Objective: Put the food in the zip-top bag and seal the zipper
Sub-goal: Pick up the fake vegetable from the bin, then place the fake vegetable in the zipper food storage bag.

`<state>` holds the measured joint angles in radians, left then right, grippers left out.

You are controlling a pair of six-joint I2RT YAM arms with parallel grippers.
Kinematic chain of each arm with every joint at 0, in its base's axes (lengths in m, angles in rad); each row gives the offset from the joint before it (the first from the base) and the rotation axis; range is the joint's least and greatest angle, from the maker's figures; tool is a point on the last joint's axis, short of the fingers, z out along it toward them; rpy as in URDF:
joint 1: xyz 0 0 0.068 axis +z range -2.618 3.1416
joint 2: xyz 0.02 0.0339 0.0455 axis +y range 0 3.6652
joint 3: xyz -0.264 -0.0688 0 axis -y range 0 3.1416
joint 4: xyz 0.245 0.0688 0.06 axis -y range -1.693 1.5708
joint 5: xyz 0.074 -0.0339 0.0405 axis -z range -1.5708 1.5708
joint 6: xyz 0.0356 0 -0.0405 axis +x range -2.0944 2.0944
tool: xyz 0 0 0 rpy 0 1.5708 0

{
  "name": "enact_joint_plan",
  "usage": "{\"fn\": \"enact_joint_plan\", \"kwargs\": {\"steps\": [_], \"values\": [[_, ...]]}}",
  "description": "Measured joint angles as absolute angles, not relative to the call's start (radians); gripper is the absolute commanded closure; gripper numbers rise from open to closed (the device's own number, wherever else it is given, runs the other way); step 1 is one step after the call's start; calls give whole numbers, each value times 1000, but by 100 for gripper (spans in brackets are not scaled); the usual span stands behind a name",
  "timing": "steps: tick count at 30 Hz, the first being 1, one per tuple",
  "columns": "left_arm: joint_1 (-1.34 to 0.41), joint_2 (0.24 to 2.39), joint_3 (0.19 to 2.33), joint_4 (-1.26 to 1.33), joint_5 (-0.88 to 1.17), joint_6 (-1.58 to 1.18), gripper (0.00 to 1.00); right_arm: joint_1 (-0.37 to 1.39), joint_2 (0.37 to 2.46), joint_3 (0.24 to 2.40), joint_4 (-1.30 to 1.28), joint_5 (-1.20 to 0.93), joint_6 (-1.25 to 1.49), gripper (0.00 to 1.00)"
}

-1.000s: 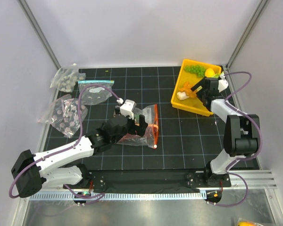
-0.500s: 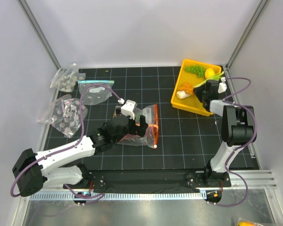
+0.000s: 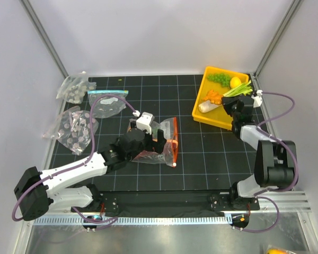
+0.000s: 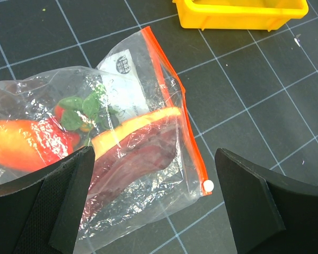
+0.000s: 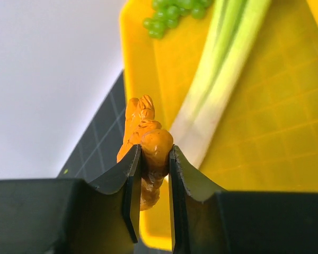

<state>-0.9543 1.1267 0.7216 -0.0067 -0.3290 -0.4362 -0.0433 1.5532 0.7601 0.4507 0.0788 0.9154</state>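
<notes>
1. Near the middle of the black grid mat, lying flat and crinkled as the zip-top bag, with its strip edge turned toward the right arm's side.
2. Running down that edge as the zipper, a narrow orange-red strip ending in a small white tab; not showing clearly whether pressed shut along its length.
3. Showing through the clear plastic:
   - a dark-red slab
   - an orange slice touching the slab's upper edge
   - a red-orange piece farther to the left of the wrist view
   - green leaves and a small red bit just above that piece
4. Hovering over the bag as the left gripper, fingers spread wide and gripping nothing. Hiding part of the bag's lower left side behind one finger, so not revealing whether finger and plastic are touching.
5. Reaching to the yellow tray at the mat's far right corner as the right gripper, jaws pinched narrowly on a knobbly orange piece, holding it over the tray's edge just beside the stalk.
6. Lying in that tray:
   - a pale green stalk, stretching diagonally across the floor
   - a cluster of green beads at the far end
   - a round yellow piece near the cluster
7. Sitting at the mat's far left, well apart from the zip-top bag: a bag with a light-blue strip and, partly off the mat's edge, bags of grey dotted pieces.
</notes>
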Motion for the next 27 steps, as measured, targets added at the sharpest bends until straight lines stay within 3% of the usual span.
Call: {"fn": "enact_joint_plan", "kwargs": {"steps": [6,17,27], "values": [[-954,1135,733,-13,-330,-436,0,-11,1322,685,420,37,919,95],[-954,1196,761,-17,-329,-431,0,242,974,489,344,9,915,94],[-954,1234,772,-17,-329,-428,0,251,898,354,303,-7,911,98]]}}
